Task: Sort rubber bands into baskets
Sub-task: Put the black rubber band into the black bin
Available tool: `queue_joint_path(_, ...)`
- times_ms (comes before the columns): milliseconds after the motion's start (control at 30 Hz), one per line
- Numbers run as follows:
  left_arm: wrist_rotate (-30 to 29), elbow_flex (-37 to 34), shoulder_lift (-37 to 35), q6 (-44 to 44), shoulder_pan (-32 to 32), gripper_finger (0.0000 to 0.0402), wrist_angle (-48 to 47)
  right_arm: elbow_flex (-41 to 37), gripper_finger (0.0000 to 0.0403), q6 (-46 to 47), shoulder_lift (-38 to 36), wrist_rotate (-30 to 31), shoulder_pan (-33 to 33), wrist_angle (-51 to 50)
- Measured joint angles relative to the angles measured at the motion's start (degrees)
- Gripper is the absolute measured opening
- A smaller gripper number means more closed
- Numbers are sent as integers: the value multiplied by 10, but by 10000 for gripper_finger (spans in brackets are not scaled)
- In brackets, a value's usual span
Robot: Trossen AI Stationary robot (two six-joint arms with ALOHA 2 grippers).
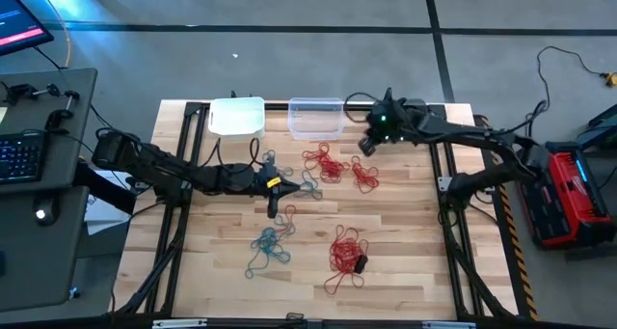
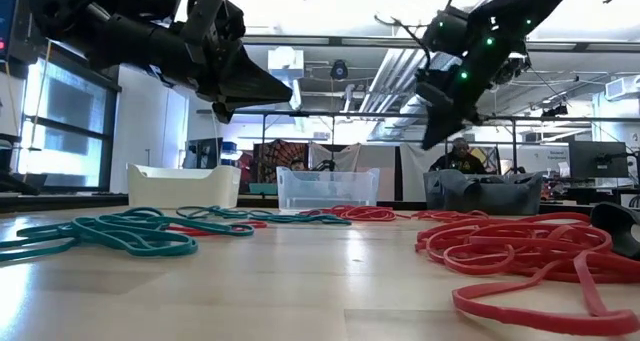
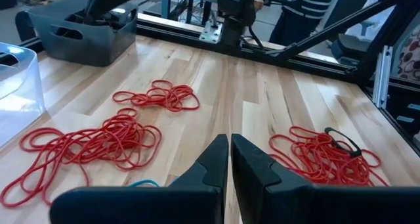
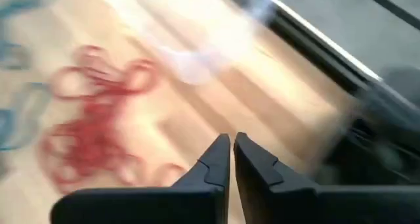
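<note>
Using the clear rectangular plastic basket (image 1: pixel 316 118) at the table's far edge as landmark.

Nearest the front edge, well short of it: a red rubber band bunch (image 1: pixel 345 254) with a black loop on it, and a teal bunch (image 1: pixel 268 247) beside that. Nothing sorted from these yet, judging by the spread.

Mid-table: the left pincer (image 1: pixel 273 210) is hovering above the wooden table (image 1: pixel 405 242), fingers pressed together and carrying nothing; the wrist view is showing bare wood and red loops ahead of the tips. Teal loops (image 1: pixel 305 184) are lying just beside it.

Closer to the clear basket: two more red bunches (image 1: pixel 326 161) (image 1: pixel 364 177), just in front of it.

Far edge: white basket (image 1: pixel 237 116) on one side of the clear one, dark grey basket (image 2: pixel 484 192) on the other. The right pincer (image 4: pixel 231 147) is hanging over the grey basket's end, tips together, empty; its wrist view is smeared.

Risks, my read:
- bunches are tangled, so a pinch is likely dragging several loops, maybe mixed colours where red and teal overlap;
- thin loops lying flat, so closed tips could skid over them;
- a stretched band could snap loose and land outside a basket.
</note>
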Motion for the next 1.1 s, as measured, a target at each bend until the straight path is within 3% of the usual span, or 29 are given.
queue_joint_path(267, 21, 0, 0, 0, 16, 9, 0, -57, 4, 18, 0, 1, 120, 139)
queue_joint_path(533, 36, 0, 0, 1, 16, 9, -2, -60, 2, 33, 0, 62, 257, 147)
queue_joint_path(767, 112, 0, 0, 1, 16, 9, -9, -60, 3, 102, 0, 84, 344, 154)
queue_joint_path(900, 117, 0, 0, 6, 16, 10, -9, -60, 23, 108, 0, 126, 384, 145)
queue_joint_path(1100, 117, 0, 0, 10, 16, 10, -12, -60, 86, 142, 0, 119, 427, 146)
